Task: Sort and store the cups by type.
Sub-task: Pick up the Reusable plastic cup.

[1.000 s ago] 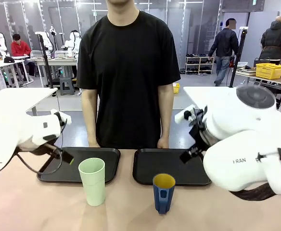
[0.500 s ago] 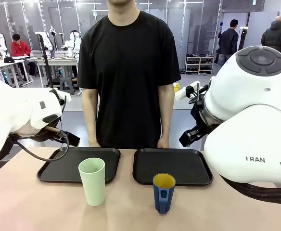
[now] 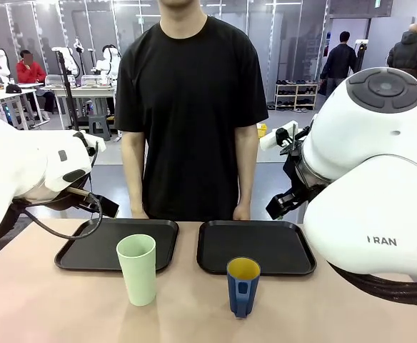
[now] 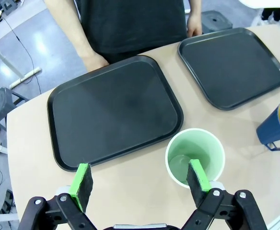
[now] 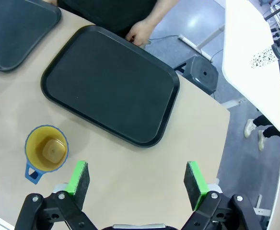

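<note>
A tall pale mint-green tumbler stands upright on the tan table, just in front of the left black tray. To its right, a shorter dark blue mug with a yellow inside stands before the right black tray. From high above, my left gripper hangs open, and the tumbler sits below by its right finger. My right gripper is open too, high over bare table, with the mug to its lower left. Neither gripper holds anything.
A person in a black T-shirt stands at the far edge, with a hand resting by the left tray and another hand by the right tray. Both trays lie bare. The table's right edge drops off past the right tray.
Both arms have lifted and drawn back from over the trays during the last second, then held still. The cups and trays have not moved.
</note>
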`<state>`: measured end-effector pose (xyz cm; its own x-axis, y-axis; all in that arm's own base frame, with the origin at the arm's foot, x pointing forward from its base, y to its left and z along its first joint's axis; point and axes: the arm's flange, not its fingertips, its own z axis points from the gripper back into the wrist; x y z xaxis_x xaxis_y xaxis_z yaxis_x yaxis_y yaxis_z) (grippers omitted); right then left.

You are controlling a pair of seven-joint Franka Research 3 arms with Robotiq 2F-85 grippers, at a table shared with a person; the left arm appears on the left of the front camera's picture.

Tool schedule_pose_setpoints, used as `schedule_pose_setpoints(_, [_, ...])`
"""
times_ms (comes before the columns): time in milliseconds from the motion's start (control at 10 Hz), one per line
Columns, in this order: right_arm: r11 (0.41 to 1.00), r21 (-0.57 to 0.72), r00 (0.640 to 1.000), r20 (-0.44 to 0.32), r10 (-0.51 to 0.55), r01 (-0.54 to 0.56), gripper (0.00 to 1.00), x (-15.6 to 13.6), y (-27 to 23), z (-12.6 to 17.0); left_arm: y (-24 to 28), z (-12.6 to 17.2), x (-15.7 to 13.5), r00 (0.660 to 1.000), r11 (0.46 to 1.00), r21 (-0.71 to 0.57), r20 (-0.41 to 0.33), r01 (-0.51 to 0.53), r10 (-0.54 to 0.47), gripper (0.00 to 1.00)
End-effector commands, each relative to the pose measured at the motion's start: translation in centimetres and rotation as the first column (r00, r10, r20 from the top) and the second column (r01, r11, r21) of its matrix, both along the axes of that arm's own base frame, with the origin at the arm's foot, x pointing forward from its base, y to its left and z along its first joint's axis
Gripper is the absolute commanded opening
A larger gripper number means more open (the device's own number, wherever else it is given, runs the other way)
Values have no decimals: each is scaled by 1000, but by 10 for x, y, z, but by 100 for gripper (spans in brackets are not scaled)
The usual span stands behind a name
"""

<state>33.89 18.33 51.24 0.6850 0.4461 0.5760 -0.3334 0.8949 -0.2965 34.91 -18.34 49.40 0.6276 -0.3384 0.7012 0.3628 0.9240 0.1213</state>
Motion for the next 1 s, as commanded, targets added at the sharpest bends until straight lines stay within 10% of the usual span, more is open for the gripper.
schedule_pose_setpoints(0, [999,-43,999,-45,-2,0,100,24,-9,-9,0,0,0,1000,1000,0,0,0,0,100])
schedule_pose_setpoints(900, [983,35,954,-251,-165,180,100,167,-119,-77,176,-62,147,959,967,-121,-204,-226,199,100])
